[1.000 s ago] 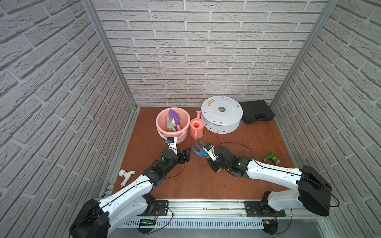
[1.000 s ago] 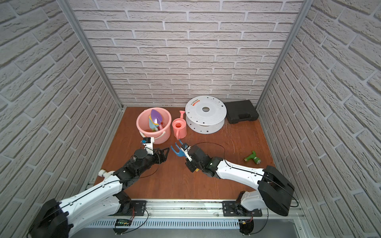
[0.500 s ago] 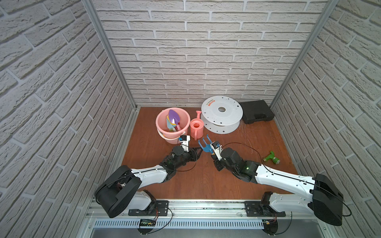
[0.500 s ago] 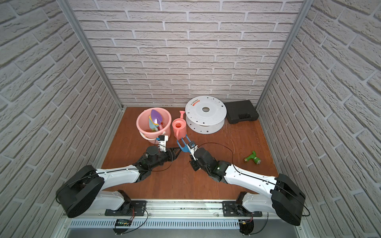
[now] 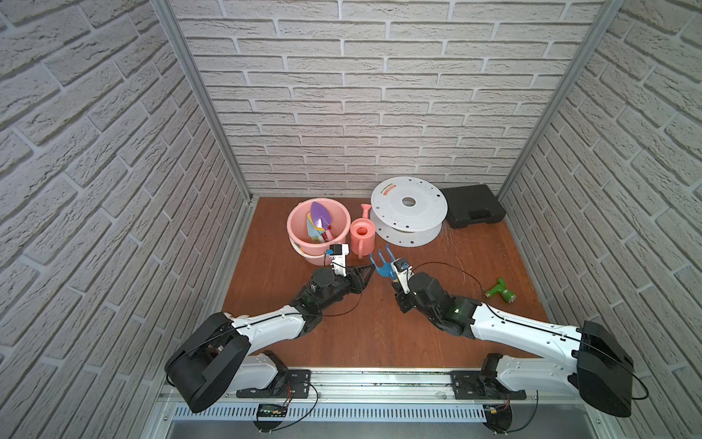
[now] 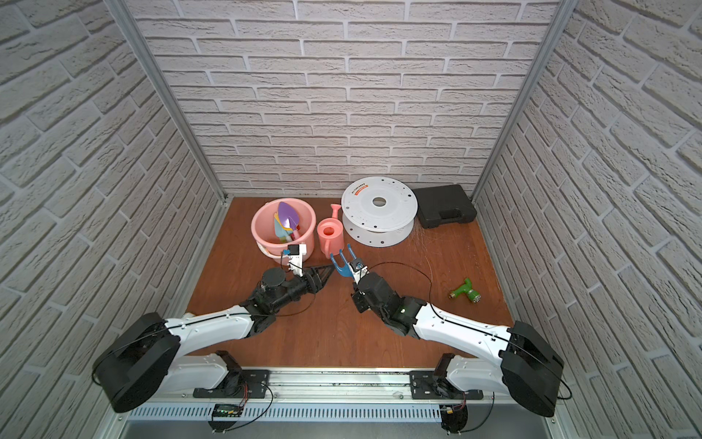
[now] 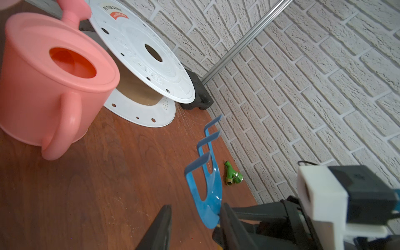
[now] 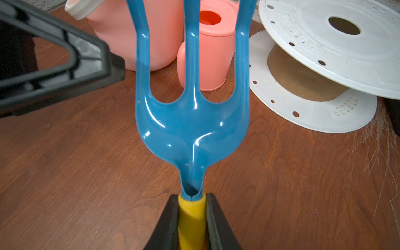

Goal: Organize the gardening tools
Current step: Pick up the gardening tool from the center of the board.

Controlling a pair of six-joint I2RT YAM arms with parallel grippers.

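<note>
Blue fork [image 8: 192,125] near the middle of the brown table [image 5: 380,334], just in front of the pink watering can [image 5: 362,235], apparently raised off the wood. Pinched at the yellow handle by the right gripper [image 8: 191,207], with jaws clenched on either side and the whole blue head left bare, tines aimed toward the can. Probably offered that way on purpose: free head, room for a second grasp. Just beside the head, the left gripper [image 7: 195,205], with jaws parted and not clamped on anything; one finger close against the base of the head in the left wrist view, wood visible between the other finger and the blade. Looks like a handover in progress, judged from the pose. Sensible, too, given the pink bucket [image 5: 296,228] on the left arm's side, already holding the purple trowel [image 5: 321,214] and other coloured tools, too crowded to count. Further out and no part of the sorting: white spool [image 5: 408,213], black case [image 5: 475,211], green spray nozzle [image 5: 501,292] lying well apart near the right arm.
</note>
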